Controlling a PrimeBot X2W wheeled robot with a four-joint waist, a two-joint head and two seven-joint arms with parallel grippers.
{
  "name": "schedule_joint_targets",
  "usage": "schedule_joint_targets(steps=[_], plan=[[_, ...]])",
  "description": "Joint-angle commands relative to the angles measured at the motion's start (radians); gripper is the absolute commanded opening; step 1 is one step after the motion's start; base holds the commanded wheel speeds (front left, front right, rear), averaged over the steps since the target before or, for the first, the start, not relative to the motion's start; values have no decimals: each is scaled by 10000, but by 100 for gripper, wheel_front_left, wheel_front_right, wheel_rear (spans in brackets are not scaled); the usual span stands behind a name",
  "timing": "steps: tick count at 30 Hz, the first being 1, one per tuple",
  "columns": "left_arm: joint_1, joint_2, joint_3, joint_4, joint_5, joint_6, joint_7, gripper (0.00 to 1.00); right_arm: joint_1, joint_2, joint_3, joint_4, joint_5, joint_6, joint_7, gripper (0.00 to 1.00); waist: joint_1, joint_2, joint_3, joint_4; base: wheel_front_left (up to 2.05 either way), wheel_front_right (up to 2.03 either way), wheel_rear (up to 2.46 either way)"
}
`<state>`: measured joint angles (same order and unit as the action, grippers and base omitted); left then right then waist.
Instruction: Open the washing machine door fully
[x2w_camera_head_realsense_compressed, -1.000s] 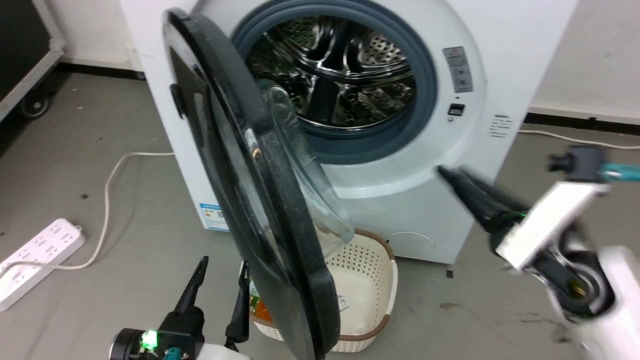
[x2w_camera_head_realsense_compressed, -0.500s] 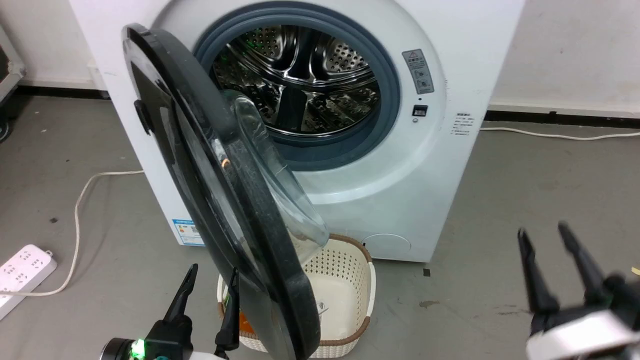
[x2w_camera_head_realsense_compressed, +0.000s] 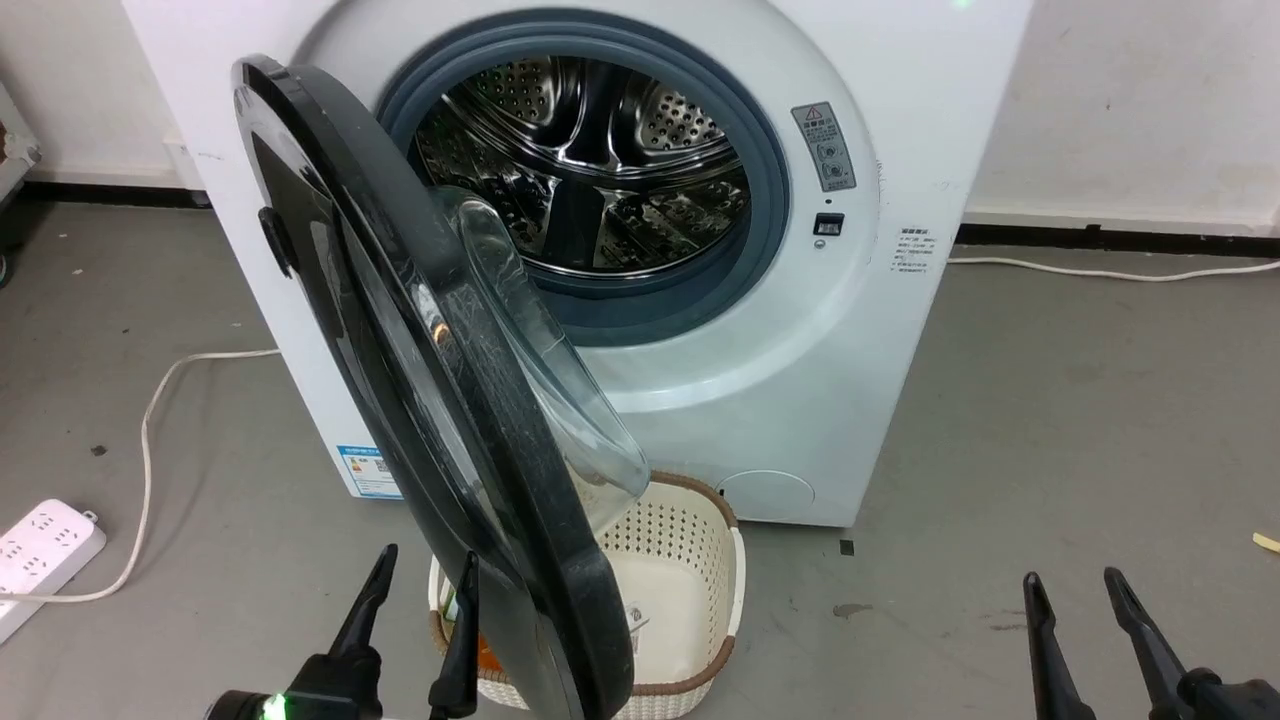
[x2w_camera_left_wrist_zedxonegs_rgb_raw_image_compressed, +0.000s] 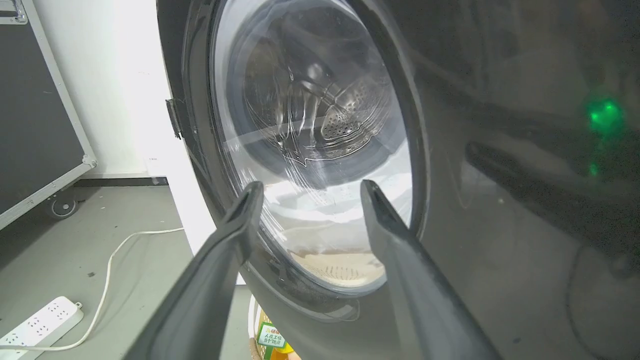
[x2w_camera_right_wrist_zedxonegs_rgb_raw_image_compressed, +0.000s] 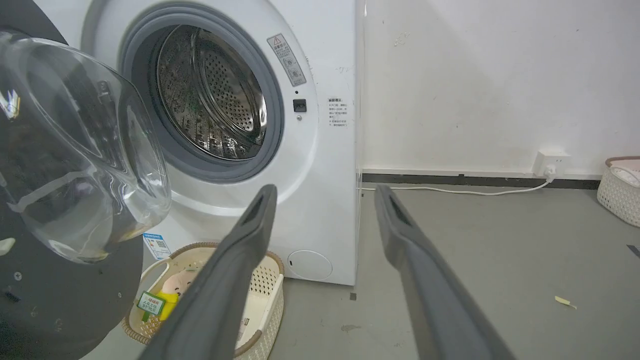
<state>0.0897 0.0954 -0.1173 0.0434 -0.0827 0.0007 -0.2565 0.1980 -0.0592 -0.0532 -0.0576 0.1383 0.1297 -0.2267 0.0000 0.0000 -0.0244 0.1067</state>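
Note:
The white washing machine (x2w_camera_head_realsense_compressed: 900, 120) stands in the middle of the head view, its steel drum (x2w_camera_head_realsense_compressed: 590, 170) exposed. The washing machine door (x2w_camera_head_realsense_compressed: 400, 330) is swung out toward me, nearly edge-on, with its handle tab (x2w_camera_head_realsense_compressed: 272, 240) on the outer face and the glass bowl (x2w_camera_head_realsense_compressed: 540, 400) facing the drum. My left gripper (x2w_camera_head_realsense_compressed: 427, 556) is open beside the door's lower outer face. In the left wrist view the gripper (x2w_camera_left_wrist_zedxonegs_rgb_raw_image_compressed: 311, 186) points at the door (x2w_camera_left_wrist_zedxonegs_rgb_raw_image_compressed: 500, 200) close up, holding nothing. My right gripper (x2w_camera_head_realsense_compressed: 1070, 578) is open and apart from the machine, low on the right; the right wrist view shows this gripper (x2w_camera_right_wrist_zedxonegs_rgb_raw_image_compressed: 325, 190) before the machine (x2w_camera_right_wrist_zedxonegs_rgb_raw_image_compressed: 325, 75).
A cream perforated basket (x2w_camera_head_realsense_compressed: 690, 560) sits on the floor under the door. A white power strip (x2w_camera_head_realsense_compressed: 40, 550) and its cable (x2w_camera_head_realsense_compressed: 150, 400) lie at the left. A black wheeled case (x2w_camera_left_wrist_zedxonegs_rgb_raw_image_compressed: 35, 125) stands far left. Another basket (x2w_camera_right_wrist_zedxonegs_rgb_raw_image_compressed: 620, 185) and a wall socket (x2w_camera_right_wrist_zedxonegs_rgb_raw_image_compressed: 550, 162) are at the right.
My right arm has dropped from near the machine's front to the lower right, fingers now pointing up. The head camera has shifted. The door and left gripper keep their places.

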Motion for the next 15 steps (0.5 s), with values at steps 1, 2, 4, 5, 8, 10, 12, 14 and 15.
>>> schedule_joint_targets(steps=[1, 2, 4, 5, 8, 10, 12, 14, 15], plan=[[148, -38, 65, -15, -38, -50, -53, 37, 127, 63, -5, 43, -67, 10, -71, 100, 0, 0, -4, 20, 0, 0, 0], [136, -55, 103, -84, -78, -69, -53, 0, 117, 68, -9, 58, -66, 10, -80, 100, 0, 0, -5, 30, 0, 0, 0], [124, -103, 203, -320, -177, -84, -53, 0, 68, 76, -47, 63, -42, 10, -91, 100, 0, 0, -3, 55, 0, 0, 0], [98, -126, 266, -495, -211, -87, -53, 0, 43, 78, -80, 58, -24, 10, -94, 100, 0, 0, 1, 69, 0, 0, 0], [12, -179, 442, -954, -307, -79, -53, 0, 4, 82, -134, 51, 3, 10, -94, 100, 0, 0, 5, 104, 0, 0, 0], [-106, -239, 641, -1533, -393, -55, -53, 0, -24, 85, -178, 45, 35, 10, -92, 100, 0, 0, 3, 141, 0, 0, 0], [-353, -316, 913, -2502, -449, -4, -53, 0, -58, 86, -212, 49, 111, 10, -79, 100, 0, 0, -10, 171, 0, 0, 0], [-566, -363, 1042, -3198, -499, 68, -53, 0, -70, 87, -236, 45, 157, 10, -79, 100, 0, 0, -11, 186, 0, 0, 0], [-685, -381, 1082, -3536, -521, 104, -53, 0, -72, 87, -242, 43, 172, 10, -80, 100, 0, 0, -13, 191, 0, 0, 0]])
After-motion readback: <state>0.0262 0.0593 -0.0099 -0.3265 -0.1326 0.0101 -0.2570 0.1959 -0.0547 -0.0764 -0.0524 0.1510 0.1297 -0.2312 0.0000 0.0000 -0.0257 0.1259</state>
